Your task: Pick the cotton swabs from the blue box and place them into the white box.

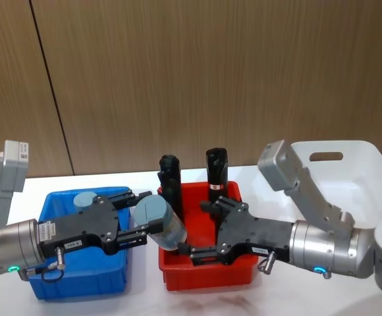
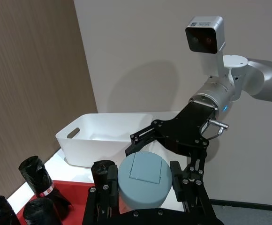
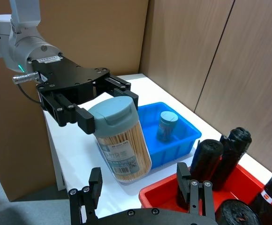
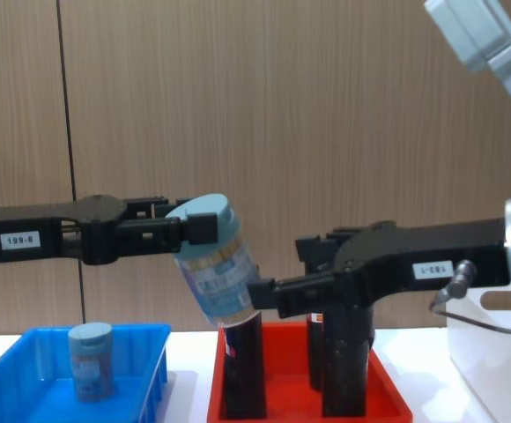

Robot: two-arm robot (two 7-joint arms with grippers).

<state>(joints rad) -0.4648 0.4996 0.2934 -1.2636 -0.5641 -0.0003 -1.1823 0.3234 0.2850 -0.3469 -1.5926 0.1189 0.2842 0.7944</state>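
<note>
Handover looks to be the step in hand. Head view: left pincer (image 1: 143,220) clamps a tilted tub of cotton swabs (image 1: 166,229) near its lid. The right pincer (image 1: 203,232) stands wide just beyond the tub's base, above the red tray (image 1: 211,280), with the white box (image 1: 362,164) behind its arm. Right wrist view: a second tub (image 3: 166,125) sits in the blue box (image 3: 185,140), beneath the left arm. Chest view: both forearms reach in level. The right fingers should close squarely on the clear body before the left releases.
</note>
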